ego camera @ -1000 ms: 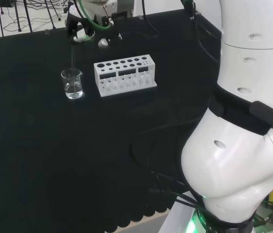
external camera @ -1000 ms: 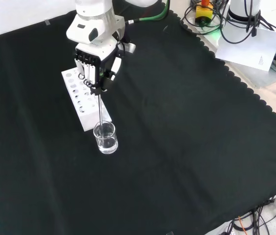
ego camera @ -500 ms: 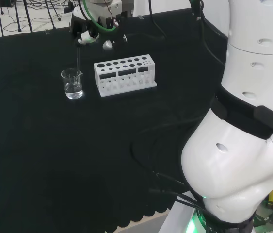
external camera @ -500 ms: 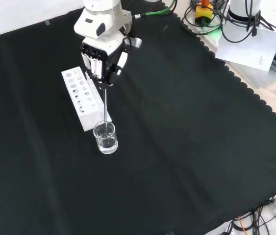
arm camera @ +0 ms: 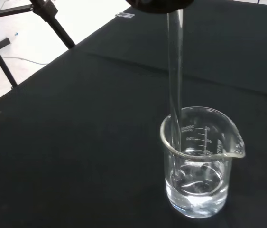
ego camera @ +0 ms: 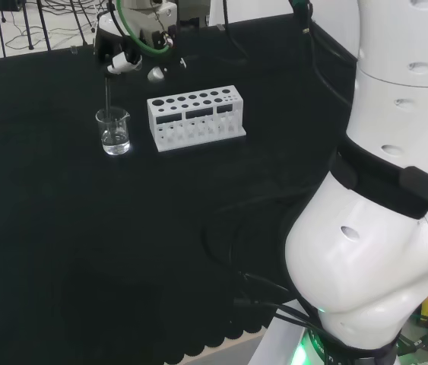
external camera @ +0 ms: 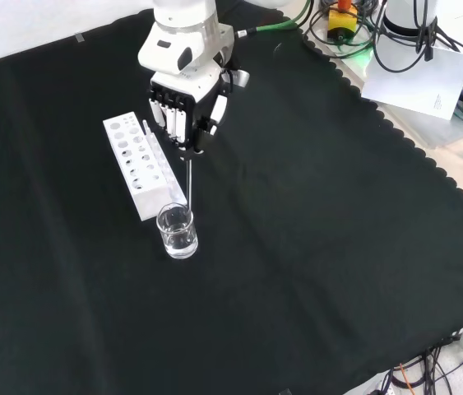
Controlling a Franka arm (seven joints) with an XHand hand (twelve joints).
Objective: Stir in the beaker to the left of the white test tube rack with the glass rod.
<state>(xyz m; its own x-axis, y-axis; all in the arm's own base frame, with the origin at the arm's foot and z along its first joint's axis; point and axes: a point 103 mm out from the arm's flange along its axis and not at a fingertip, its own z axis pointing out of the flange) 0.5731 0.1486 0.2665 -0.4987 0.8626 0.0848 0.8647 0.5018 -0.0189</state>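
A clear glass beaker (external camera: 177,231) (ego camera: 113,131) (arm camera: 198,162) with some water stands on the black cloth, left of the white test tube rack (ego camera: 195,118) (external camera: 142,163) in the head view. The hand (external camera: 186,111) (ego camera: 131,47) hangs above the beaker, its fingers curled round the top of a glass rod (external camera: 190,183) (ego camera: 108,95) (arm camera: 174,71). The rod hangs down from the hand, and in the wrist view its lower end is inside the beaker, reaching the water by the wall.
The arm's big white links (ego camera: 381,190) stand at the head view's right. Cables, a paper sheet (external camera: 418,76) and the cloth's scalloped edge lie at the front view's right. Tripod legs (arm camera: 52,21) stand beyond the cloth's edge.
The hand has swung leftward in the head view and rightward in the front view, tilting the rod while its lower end stays in the beaker. Beaker and rack have not moved.
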